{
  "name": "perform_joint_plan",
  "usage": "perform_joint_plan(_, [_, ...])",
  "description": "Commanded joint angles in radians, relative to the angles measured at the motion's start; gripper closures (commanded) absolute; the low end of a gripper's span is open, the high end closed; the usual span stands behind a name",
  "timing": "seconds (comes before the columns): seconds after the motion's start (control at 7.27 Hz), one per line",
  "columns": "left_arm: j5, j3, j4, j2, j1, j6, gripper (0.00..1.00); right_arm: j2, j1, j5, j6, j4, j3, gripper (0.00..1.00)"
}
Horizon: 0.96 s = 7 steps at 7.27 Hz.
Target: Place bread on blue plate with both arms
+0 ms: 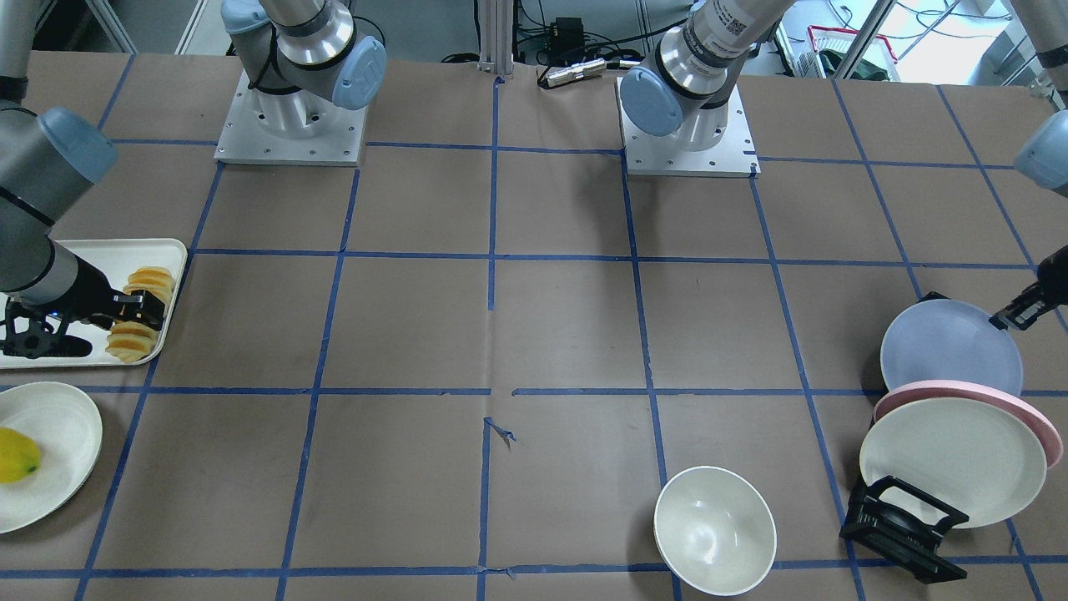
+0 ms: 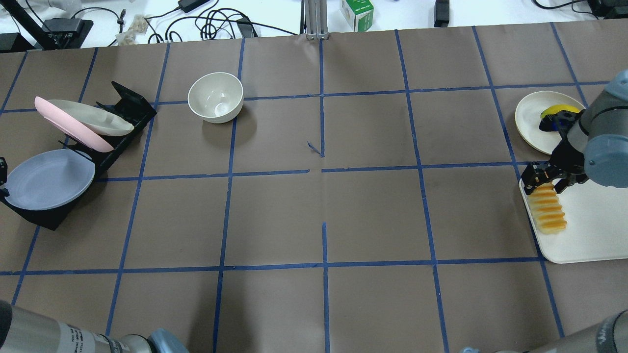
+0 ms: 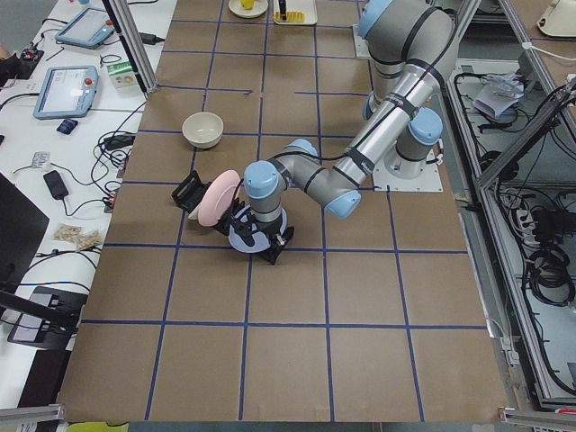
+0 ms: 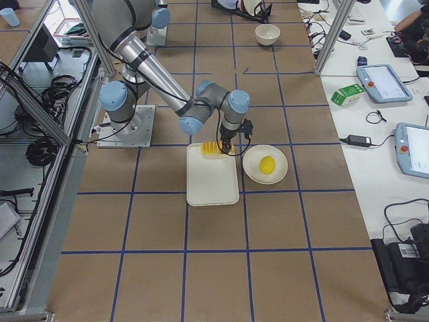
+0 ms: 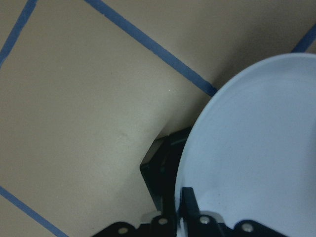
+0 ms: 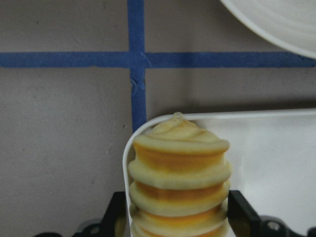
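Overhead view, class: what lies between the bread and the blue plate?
In the overhead view, only bare table crossed by blue tape lines separates bread and blue plate.

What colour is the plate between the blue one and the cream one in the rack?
The middle plate is pink; the front-facing view shows it best.

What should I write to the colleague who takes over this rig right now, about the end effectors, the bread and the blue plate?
Left end effector: seems shut on the rim of the blue plate, which leans in the black rack on the robot's left.
Right end effector: still open, closing around the middle of the bread, which lies on the white tray on the robot's right.
Done: only the plate grasp looks taken; nothing lifted.
Left to do: lift the plate out of the rack, lay it flat, carry the bread over and set it on the plate.
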<state>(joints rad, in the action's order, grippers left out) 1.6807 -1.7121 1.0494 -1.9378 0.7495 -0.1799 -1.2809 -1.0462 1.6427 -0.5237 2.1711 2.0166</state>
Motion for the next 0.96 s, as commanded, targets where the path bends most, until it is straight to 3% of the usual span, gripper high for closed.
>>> perform_joint_plan(0.0, [0.011,0.043,0.154,0.061,0.004,-0.009,1.0,-0.001,0.009,0.0,0.011,-0.008,0.01,0.64])
perform_joint_plan(0.14, [0.029,0.061,0.219,0.081,-0.005,-0.066,1.0,-0.002,0.014,0.0,0.01,-0.01,0.007,0.87])
perform_joint_plan(0.28, [0.027,0.062,0.213,0.059,-0.004,-0.059,1.0,-0.008,0.014,0.0,0.01,-0.011,0.005,1.0])
perform_joint_plan(0.41, [0.014,0.059,0.175,0.031,0.001,-0.05,1.0,-0.009,0.014,0.0,0.01,-0.013,0.001,1.0])
perform_joint_plan(0.55, [-0.018,0.058,0.158,0.013,0.005,-0.049,0.92,-0.011,0.014,-0.001,0.011,-0.016,-0.004,1.0])
perform_joint_plan(0.69, [-0.025,0.058,0.1,-0.007,0.005,-0.05,0.66,-0.018,0.014,-0.001,0.011,-0.045,-0.021,1.0])
perform_joint_plan(0.83, [-0.03,0.058,0.083,-0.019,0.007,-0.047,0.63,-0.044,0.014,-0.001,0.011,-0.097,-0.053,1.0])
